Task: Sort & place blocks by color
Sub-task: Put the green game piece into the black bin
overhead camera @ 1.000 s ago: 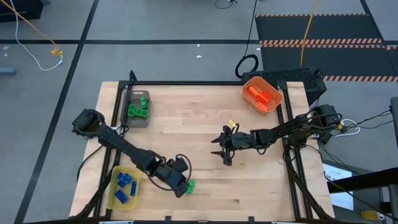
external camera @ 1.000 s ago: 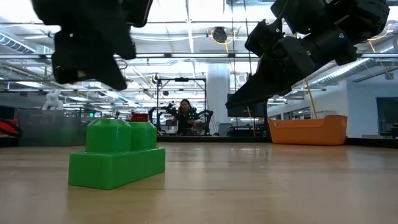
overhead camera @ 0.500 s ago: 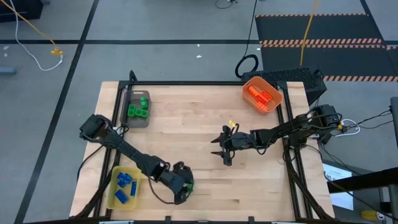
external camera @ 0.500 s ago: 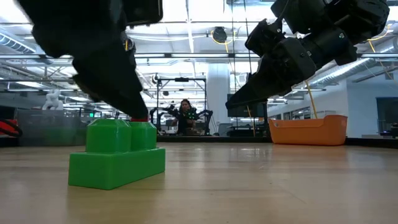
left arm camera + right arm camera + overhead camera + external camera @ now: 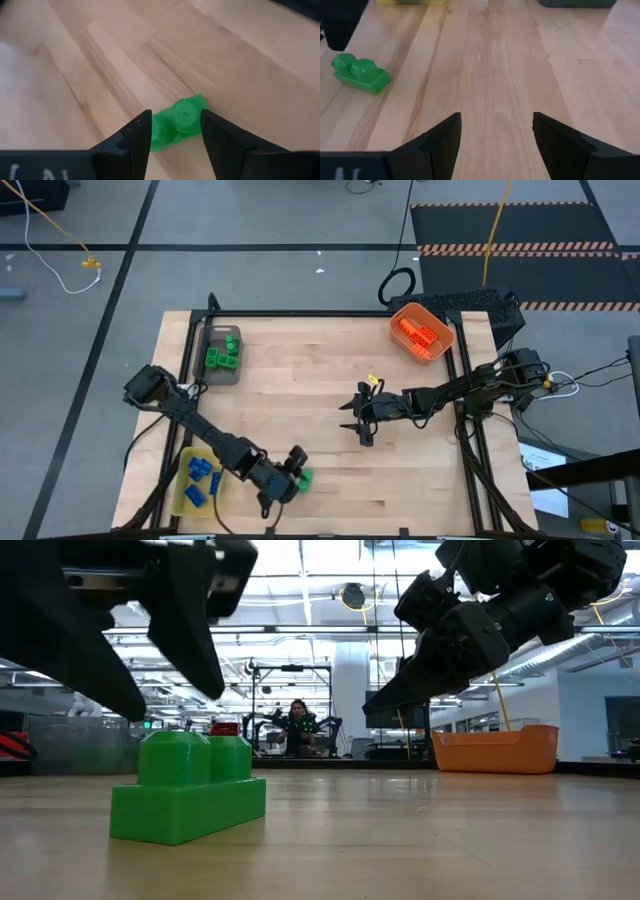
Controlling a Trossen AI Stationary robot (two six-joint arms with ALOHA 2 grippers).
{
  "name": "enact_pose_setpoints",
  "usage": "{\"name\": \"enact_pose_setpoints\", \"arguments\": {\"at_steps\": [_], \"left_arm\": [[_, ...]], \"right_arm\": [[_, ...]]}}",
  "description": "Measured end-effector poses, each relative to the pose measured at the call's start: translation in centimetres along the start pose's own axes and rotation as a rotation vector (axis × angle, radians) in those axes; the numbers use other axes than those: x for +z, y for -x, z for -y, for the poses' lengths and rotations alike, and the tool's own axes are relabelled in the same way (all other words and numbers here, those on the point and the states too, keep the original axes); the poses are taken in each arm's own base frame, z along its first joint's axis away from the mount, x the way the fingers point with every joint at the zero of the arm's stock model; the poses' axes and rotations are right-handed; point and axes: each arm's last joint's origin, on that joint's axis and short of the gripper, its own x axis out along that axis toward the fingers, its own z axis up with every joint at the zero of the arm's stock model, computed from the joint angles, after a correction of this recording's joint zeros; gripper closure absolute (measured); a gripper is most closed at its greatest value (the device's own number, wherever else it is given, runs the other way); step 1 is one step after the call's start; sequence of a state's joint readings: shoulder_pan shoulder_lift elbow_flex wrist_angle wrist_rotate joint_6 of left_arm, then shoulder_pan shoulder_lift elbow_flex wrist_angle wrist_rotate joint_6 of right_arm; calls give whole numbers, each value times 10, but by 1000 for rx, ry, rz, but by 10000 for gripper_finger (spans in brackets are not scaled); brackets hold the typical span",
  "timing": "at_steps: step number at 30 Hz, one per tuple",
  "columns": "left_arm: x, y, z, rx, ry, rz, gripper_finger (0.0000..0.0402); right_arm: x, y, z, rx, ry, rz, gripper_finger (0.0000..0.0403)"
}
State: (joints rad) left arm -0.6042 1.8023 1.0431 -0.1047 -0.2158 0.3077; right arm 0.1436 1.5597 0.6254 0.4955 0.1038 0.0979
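One green two-stud block (image 5: 306, 476) rests flat on the table near the near edge; it also shows in the low view (image 5: 187, 795) and the left wrist view (image 5: 176, 124). My left gripper (image 5: 296, 464) hovers open just above it, one finger on either side (image 5: 175, 114), touching nothing. My right gripper (image 5: 360, 427) waits open above the table's middle and sees the same block far off (image 5: 361, 74). More green blocks lie in the grey bin (image 5: 222, 352), blue ones in the yellow bin (image 5: 200, 480), orange ones in the orange bin (image 5: 421, 332).
The grey bin sits at the far left of the table, the yellow bin at the near left corner, the orange bin at the far right corner (image 5: 495, 748). A black frame rims the table (image 5: 190, 350). Bare wood lies between the two grippers.
My left arm has swung its wrist toward the near edge, and the gripper has turned about above the green block; its two open fingers now straddle the block from above. The block has stayed where it was.
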Motion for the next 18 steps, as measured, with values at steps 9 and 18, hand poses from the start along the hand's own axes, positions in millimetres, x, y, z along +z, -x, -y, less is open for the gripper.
{"name": "enact_pose_setpoints", "arguments": {"at_steps": [9,18], "left_arm": [[-2,-2,-1,15,-165,-19,178],[-6,-9,-1,-32,-164,-18,152]], "right_arm": [[-1,0,0,0,-13,-7,170],[-1,0,0,0,-13,-7,170]]}}
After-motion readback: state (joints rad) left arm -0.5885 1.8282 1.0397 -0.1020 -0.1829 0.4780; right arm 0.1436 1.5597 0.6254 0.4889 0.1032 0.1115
